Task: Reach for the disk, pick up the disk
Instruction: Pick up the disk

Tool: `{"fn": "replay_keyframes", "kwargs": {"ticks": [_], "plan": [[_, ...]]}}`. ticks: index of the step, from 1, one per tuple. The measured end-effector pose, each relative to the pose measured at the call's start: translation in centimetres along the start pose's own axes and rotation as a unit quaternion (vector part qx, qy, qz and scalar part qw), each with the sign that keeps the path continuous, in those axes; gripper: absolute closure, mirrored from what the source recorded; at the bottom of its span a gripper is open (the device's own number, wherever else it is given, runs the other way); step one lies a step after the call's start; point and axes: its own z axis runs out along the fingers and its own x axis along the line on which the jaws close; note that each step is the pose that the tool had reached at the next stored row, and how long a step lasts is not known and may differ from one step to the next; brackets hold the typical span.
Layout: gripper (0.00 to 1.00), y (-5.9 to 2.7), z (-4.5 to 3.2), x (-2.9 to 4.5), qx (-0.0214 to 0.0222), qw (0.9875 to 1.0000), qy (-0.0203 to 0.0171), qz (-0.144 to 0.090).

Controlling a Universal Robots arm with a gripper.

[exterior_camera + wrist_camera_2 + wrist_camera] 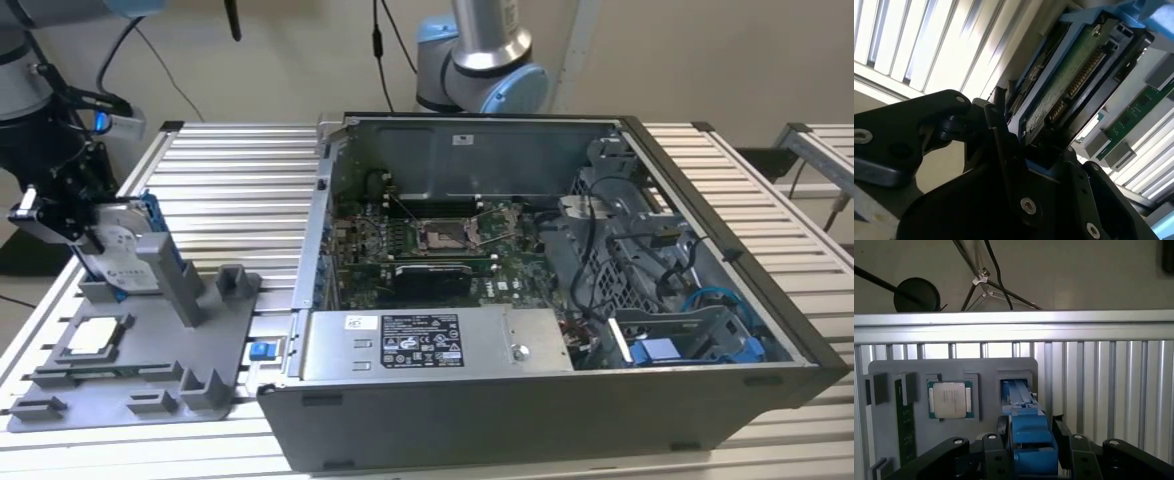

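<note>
**My gripper open around the upright disk at the gray fixture**

Nearest, in the first wrist view, my gripper (1031, 435) has its two black fingers (1003, 429) set open. They stand on opposite sides of the disk (1028, 445) at its bright blue bracket but do not hold it. The disk runs away from me edge on, and its far end sits in a slot of the gray fixture (986, 371).

In the second wrist view the disk's underside shows a green circuit board with a row of connector pins, framed in blue. One finger lies along the blue edge.

Beside the slot, a small square chip (950, 400) lies in its own recess, apart from the disk. Just past it a green memory stick (904, 426) lies in a long recess. The fixture rests on a table of metal slats (1104, 385).

In the exterior view, my gripper and the disk stand at the left edge of the frame at middle height. The disk is upright there, with its white label showing.

Farther off, across the centre and right of that frame, an open computer case (534, 430) lies on the same table, well apart from the disk. Its motherboard (427, 240) is exposed, and a blue bay (674, 350) sits at the lower right. Another robot arm (481, 60) stands behind the case at the top centre.
</note>
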Motion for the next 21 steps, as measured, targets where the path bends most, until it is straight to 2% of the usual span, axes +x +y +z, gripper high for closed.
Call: {"fn": "replay_keyframes", "kwargs": {"ticks": [9, 21], "plan": [[0.0, 0.01, -0.53, 0.01, -0.0006, 1.0, 0.0001, 0.0], [0.0, -0.19, -0.54, 0.0, -0.0006, 1.0, -0.0012, -0.002]]}}
